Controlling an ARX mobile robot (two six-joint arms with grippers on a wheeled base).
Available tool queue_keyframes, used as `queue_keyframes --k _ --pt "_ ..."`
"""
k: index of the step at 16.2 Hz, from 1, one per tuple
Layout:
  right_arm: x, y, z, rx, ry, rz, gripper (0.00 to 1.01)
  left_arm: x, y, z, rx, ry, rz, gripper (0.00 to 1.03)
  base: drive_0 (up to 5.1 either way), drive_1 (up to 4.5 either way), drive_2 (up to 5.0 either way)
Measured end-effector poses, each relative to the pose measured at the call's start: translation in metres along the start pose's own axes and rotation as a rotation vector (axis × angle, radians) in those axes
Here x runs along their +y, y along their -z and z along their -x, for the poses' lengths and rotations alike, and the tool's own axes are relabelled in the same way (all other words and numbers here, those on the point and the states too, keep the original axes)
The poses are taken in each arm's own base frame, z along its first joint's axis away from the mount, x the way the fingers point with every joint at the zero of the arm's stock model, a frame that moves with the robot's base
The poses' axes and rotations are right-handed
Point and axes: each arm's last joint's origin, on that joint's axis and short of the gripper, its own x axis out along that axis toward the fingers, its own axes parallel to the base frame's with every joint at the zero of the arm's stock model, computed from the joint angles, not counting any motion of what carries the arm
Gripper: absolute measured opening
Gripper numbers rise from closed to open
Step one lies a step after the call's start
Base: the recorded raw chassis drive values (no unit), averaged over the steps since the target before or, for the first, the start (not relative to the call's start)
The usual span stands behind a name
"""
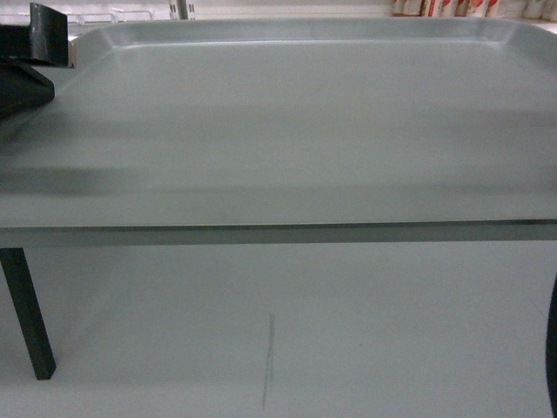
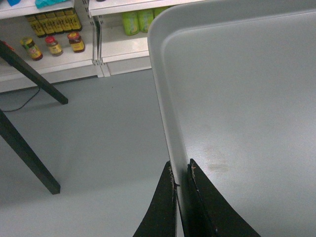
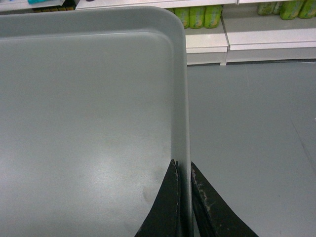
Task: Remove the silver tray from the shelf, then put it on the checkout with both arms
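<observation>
Silver tray [image 1: 296,131] fills most of the head view, right end cut off by the frame; held up above the grey floor [image 2: 98,138], not resting on any shelf or table that shows; head view slightly blurred. Left gripper [image 2: 181,174] clenched on the tray's left rim, one finger outside, one inside, only the fingertips in frame; in the head view just a dark block at the tray's left corner. Right gripper [image 3: 183,170] grasping the tray's right rim the same way, body cut off below; not seen in the head view. Beyond the left gripper: white store shelves [image 2: 118,47], three small jars [image 2: 52,45], a row of yellow-labelled bottles, green bottles partly hidden by the tray corner; two dark slanted legs [image 2: 29,158] to its left. Beyond the right gripper: shelves with green bottles [image 3: 197,15]; count unclear, cut by the top edge.
</observation>
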Motion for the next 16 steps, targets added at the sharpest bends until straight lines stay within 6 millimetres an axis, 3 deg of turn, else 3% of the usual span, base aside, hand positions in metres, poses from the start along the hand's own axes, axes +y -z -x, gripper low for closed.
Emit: queue_keyframes --k 16 --pt "0.0001 -0.0010 0.0013 -0.007 -0.002 -0.001 0.03 0.0000 -0.0007 0.0014 -0.005 0.001 0.000 0.04 0.0 0.00 0.0"
